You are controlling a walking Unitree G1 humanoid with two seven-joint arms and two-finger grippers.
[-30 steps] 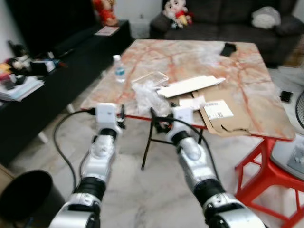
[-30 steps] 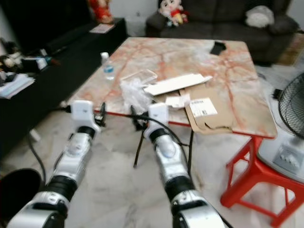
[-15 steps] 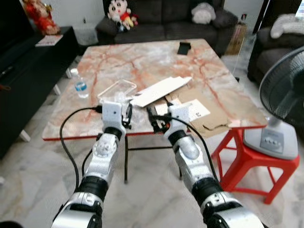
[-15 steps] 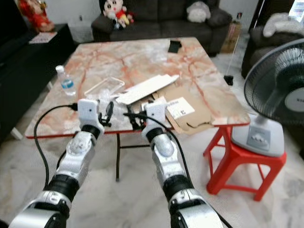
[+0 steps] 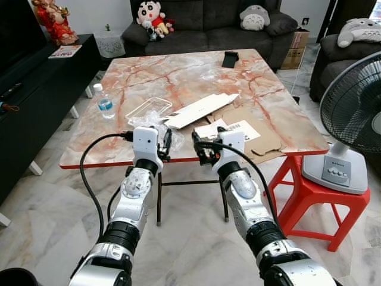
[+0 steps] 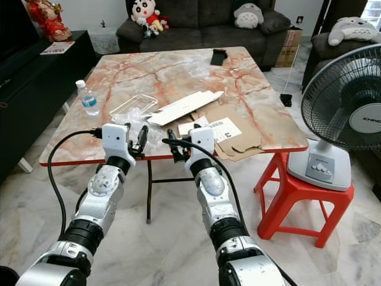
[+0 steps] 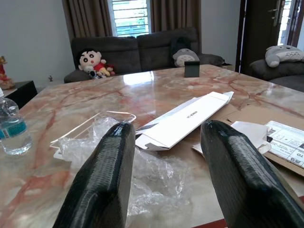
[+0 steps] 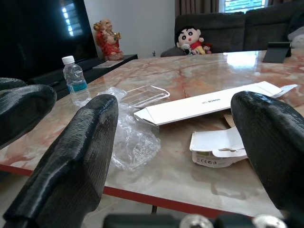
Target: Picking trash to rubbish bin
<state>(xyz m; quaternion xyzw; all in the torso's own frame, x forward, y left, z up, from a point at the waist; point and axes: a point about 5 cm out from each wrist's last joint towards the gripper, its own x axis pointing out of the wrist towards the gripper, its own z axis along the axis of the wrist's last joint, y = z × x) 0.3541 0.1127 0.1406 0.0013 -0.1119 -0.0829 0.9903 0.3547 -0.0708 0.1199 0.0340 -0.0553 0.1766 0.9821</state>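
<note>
A crumpled clear plastic wrap (image 7: 156, 175) lies at the near edge of the marble table (image 5: 178, 71). Behind it are a clear plastic tray (image 5: 149, 108), a long white box (image 5: 202, 110), a small white box (image 8: 216, 145) and flattened cardboard (image 5: 262, 134). My left gripper (image 5: 165, 143) is raised just before the table edge, open, with the wrap straight ahead of its fingers. My right gripper (image 5: 199, 149) is beside it, also open and holding nothing, raised higher than the table top.
A water bottle (image 5: 105, 101) stands on the table's left side and a black phone (image 5: 230, 59) at its far end. A fan (image 5: 357, 107) on a red stool (image 5: 315, 190) is at the right, a black cabinet (image 5: 36, 89) at the left, and a sofa (image 5: 208, 24) behind.
The view has swung round so the table now sits square in front. Both arms keep the same raised pose with open fingers. Nothing on the table has moved.
</note>
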